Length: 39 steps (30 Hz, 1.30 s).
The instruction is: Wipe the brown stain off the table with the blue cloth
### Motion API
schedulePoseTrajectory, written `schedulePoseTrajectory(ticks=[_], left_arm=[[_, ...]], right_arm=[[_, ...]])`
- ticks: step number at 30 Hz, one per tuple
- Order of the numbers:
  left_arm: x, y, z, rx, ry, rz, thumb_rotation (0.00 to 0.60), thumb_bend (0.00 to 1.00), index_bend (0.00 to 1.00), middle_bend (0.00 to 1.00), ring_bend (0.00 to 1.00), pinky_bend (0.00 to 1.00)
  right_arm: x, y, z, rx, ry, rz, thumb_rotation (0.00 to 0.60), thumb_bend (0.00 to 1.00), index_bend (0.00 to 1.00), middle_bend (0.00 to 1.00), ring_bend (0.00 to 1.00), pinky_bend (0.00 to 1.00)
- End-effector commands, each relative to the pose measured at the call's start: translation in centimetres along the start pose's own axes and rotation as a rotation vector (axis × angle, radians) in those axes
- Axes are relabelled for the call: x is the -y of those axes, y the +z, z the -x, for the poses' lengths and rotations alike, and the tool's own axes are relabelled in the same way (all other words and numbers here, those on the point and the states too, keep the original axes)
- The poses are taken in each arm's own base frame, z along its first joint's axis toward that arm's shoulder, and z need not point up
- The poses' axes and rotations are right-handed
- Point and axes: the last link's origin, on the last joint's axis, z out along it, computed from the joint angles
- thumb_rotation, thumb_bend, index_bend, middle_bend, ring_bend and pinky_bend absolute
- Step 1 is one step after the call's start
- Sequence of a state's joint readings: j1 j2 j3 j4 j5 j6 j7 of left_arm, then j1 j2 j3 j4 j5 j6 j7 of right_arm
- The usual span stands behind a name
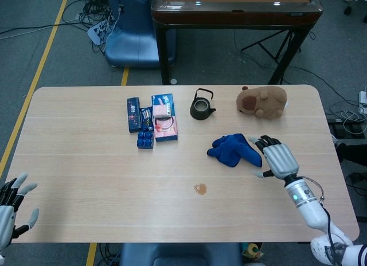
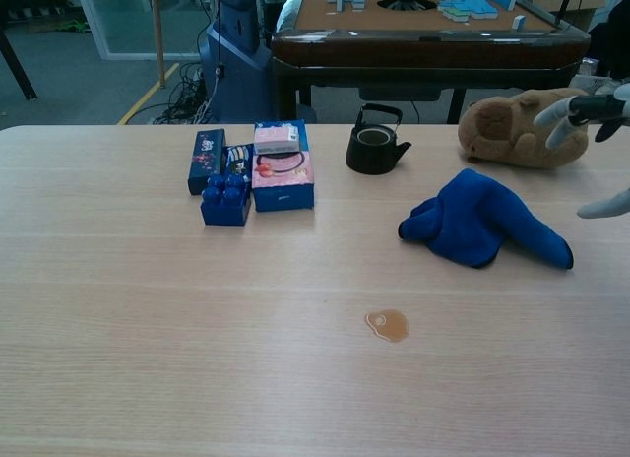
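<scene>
**A robot lab floor**

Grey floor with yellow tape lines [image 1: 35,77], tangled black cables [image 1: 97,11] beside a blue chair, and a dark wooden game table [image 2: 433,29], all far beyond the fingers, suggest a lab.

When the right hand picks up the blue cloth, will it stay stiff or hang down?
Probably it hangs down. The blue cloth lies crumpled in soft folds, so it looks floppy and likely light. Lifted by one corner, it may unfold and drag. The open right hand is beside it, not holding yet.
</scene>
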<state>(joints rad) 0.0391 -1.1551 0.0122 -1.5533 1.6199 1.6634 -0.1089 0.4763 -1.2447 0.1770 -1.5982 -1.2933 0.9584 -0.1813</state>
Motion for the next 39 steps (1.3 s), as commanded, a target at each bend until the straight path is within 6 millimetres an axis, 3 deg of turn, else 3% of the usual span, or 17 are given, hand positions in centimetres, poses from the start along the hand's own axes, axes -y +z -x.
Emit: schedulePoseTrajectory(ticks=[1,6,17,20,24,27,30,39], left_arm=[[0.2,-0.1,-0.1,-0.004,0.001,-0.006,0.600,0.36,0.21,0.05,0.04,0.05],[0.4,-0.2,-0.1,-0.007,0.003,-0.016,0.600,0.36,0.21,0.05,0.04,0.05],[0.5,-0.1,-0.3,-0.009,0.008,-0.022,0.600,0.36,0.21,0.05,0.04,0.05],[0.4,-0.1,-0.3,-0.008,0.008,-0.023,0.600,0.36,0.21,0.05,0.04,0.05],[0.4,-0.1,-0.2,-0.007,0.009,-0.025,0.600,0.36,0.21,0.05,0.04,0.05],[0.4,-0.2,-0.4,-0.011,0.009,-0.025,0.600,0.36,0.21,0.05,0.04,0.05],[0.5,-0.3,-0.5,-0.015,0.009,-0.029,0.600,0.36,0.21,0.05,0.04,0.05],[0.6,-0.4,-0.6,-0.018,0.008,-0.025,0.600,0.36,0.21,0.05,0.04,0.05]], right_arm=[[0.9,3.0,0.7,0.031,-0.019,-0.003,0.600,0.19,0.15,0.26,0.14,0.22],[0.6,5.9,2.1,0.076,-0.025,0.041,0.600,0.19,0.15,0.26,0.14,0.23],[0.3,10.0,4.8,0.157,-0.019,0.105,0.600,0.20,0.15,0.26,0.14,0.24],[0.5,10.8,5.5,0.165,-0.031,0.102,0.600,0.34,0.21,0.30,0.18,0.32],[1.2,11.6,6.3,0.169,-0.050,0.082,0.600,0.55,0.43,0.43,0.34,0.54],[1.9,11.7,6.5,0.153,-0.036,0.055,0.600,0.65,0.58,0.53,0.48,0.71],[2.7,11.2,6.0,0.108,0.007,0.014,0.600,0.70,0.66,0.58,0.55,0.79],[6.7,8.1,1.9,-0.025,0.137,-0.213,0.600,0.72,0.70,0.62,0.60,0.84]])
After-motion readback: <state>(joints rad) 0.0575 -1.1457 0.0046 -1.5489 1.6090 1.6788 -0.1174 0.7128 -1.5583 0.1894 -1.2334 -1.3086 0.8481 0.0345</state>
